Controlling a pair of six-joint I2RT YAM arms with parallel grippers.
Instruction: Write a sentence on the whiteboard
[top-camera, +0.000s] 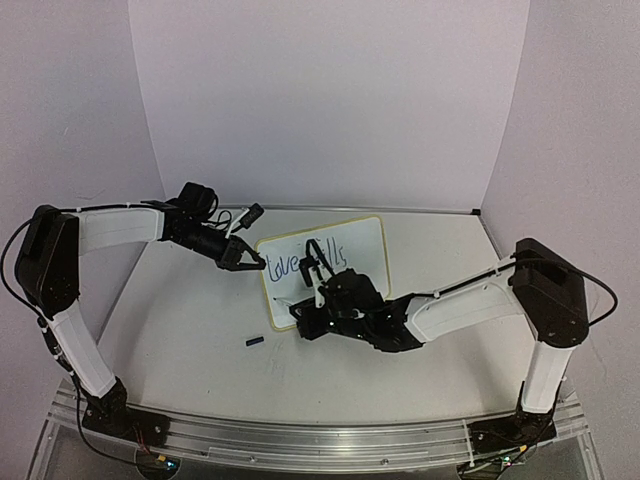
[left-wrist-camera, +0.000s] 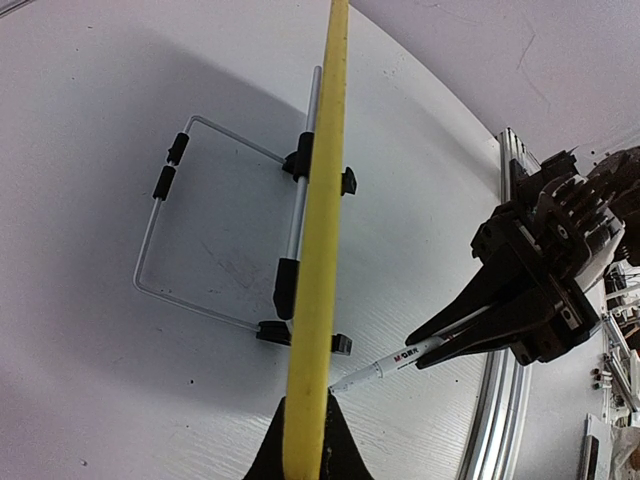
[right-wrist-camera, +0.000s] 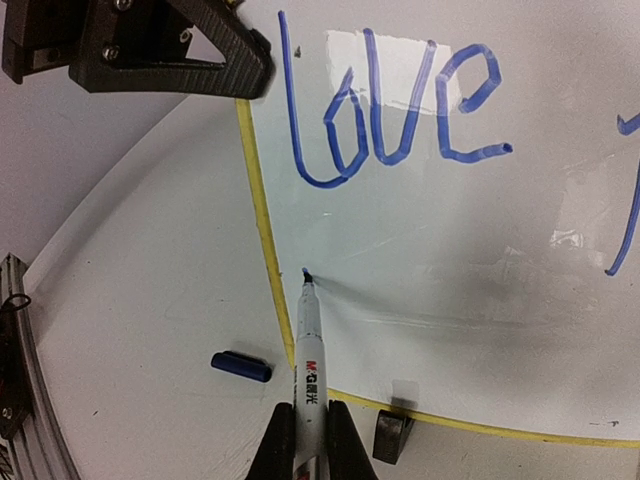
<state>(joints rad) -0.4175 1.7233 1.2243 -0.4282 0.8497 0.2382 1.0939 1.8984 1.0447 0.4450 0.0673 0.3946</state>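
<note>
– Firstly, where is the whiteboard found?
– The whiteboard (top-camera: 365, 240) is found standing on the white table (top-camera: 190, 340) between the two arms, tilted back. It is propped on a wire stand (left-wrist-camera: 200, 230), which is seen behind it from the left wrist.
– How is the left gripper recorded?
– The left gripper (top-camera: 252, 265) is recorded as clamped on the board's yellow-rimmed left edge, with the rim pinched between its fingers.
– And the right gripper?
– The right gripper (right-wrist-camera: 307, 420) is closed around a white marker (right-wrist-camera: 308, 345). The blue tip is pressed against the board face, below the writing and close to the left rim.
– What is noted of the sentence?
– The sentence (right-wrist-camera: 390, 100) is written in blue. "love" is read clearly. Strokes of a second word are seen to its right, cut off in the right wrist view and partly hidden by the right gripper from above.
– Other items?
– A blue marker cap (right-wrist-camera: 240, 366) is noted lying on the table near the lower left corner, apart from the board. A black clip foot (right-wrist-camera: 392, 435) is seen at the lower rim.
</note>
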